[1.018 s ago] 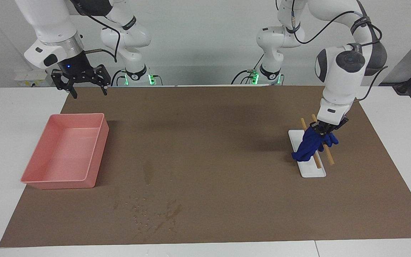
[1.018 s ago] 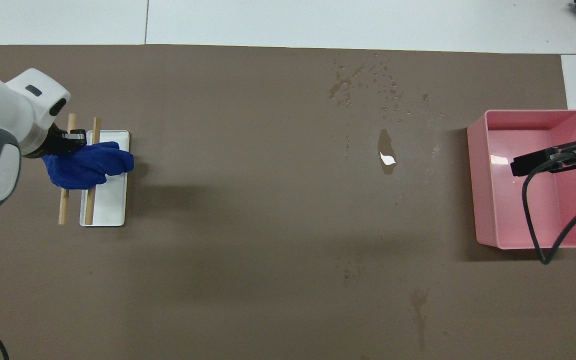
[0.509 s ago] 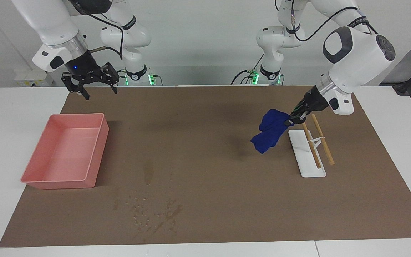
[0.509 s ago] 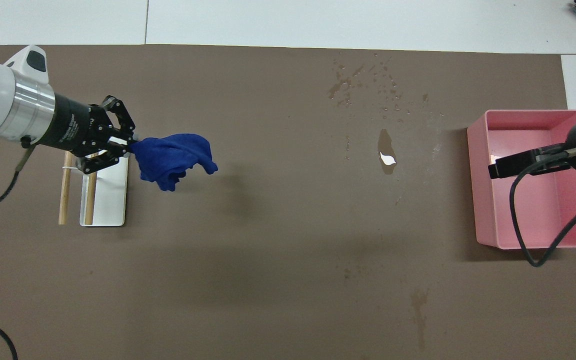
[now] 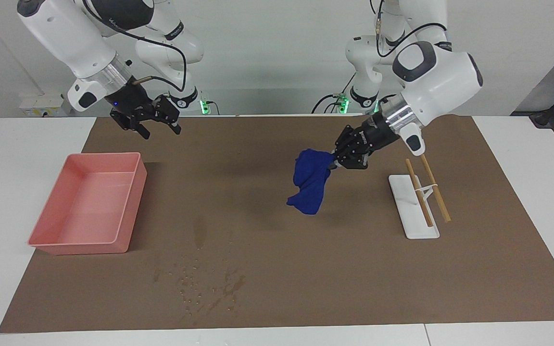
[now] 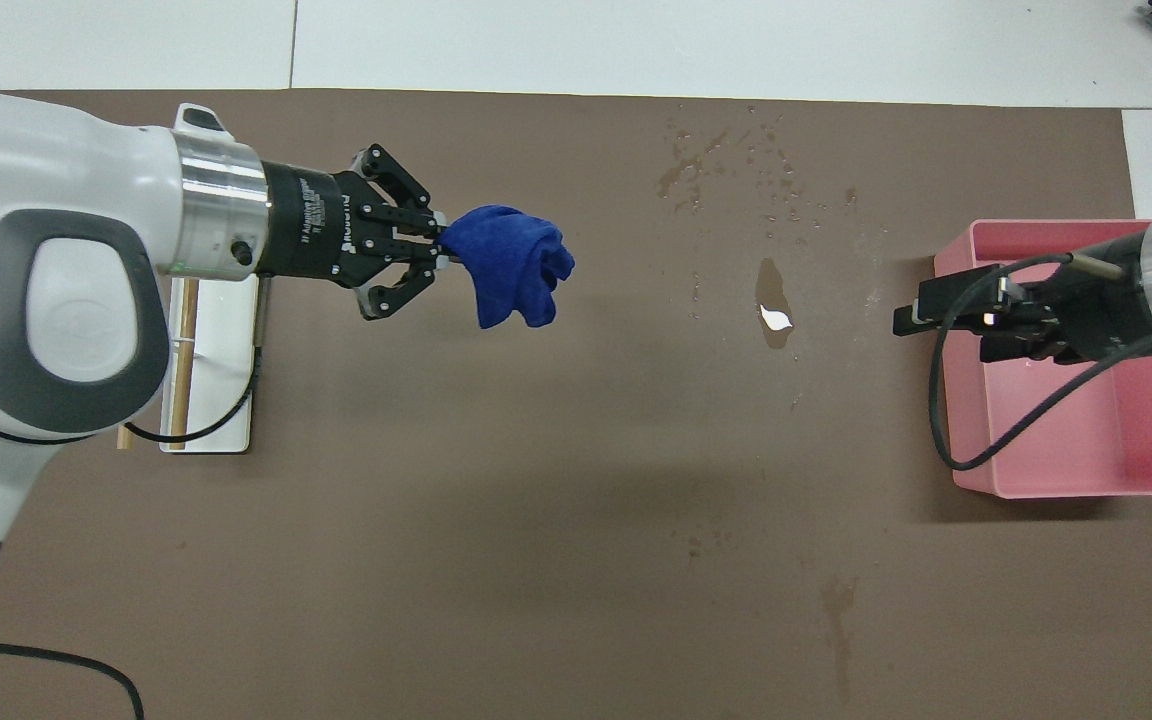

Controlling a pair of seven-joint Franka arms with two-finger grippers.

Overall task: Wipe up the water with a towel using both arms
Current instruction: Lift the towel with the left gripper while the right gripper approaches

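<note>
The blue towel (image 5: 309,186) (image 6: 514,264) hangs bunched in the air over the brown mat, between the white rack and the water. My left gripper (image 5: 335,162) (image 6: 442,250) is shut on its upper corner, arm slanting down toward the table's middle. Water lies on the mat as a small puddle (image 5: 200,234) (image 6: 774,316) with scattered droplets (image 5: 209,287) (image 6: 736,170) farther from the robots. My right gripper (image 5: 162,131) (image 6: 914,316) is open and holds nothing, tilted above the pink tray's edge that faces the table's middle.
A pink tray (image 5: 132,207) (image 6: 1066,232) stands at the right arm's end of the mat. A white rack (image 5: 414,218) (image 6: 221,405) with two wooden sticks (image 5: 434,187) sits at the left arm's end. A faint damp streak (image 6: 839,610) marks the mat nearer the robots.
The left gripper lifted the towel off the rack and carried it toward the table's middle. The right gripper tilted and shifted toward the middle, staying open.
</note>
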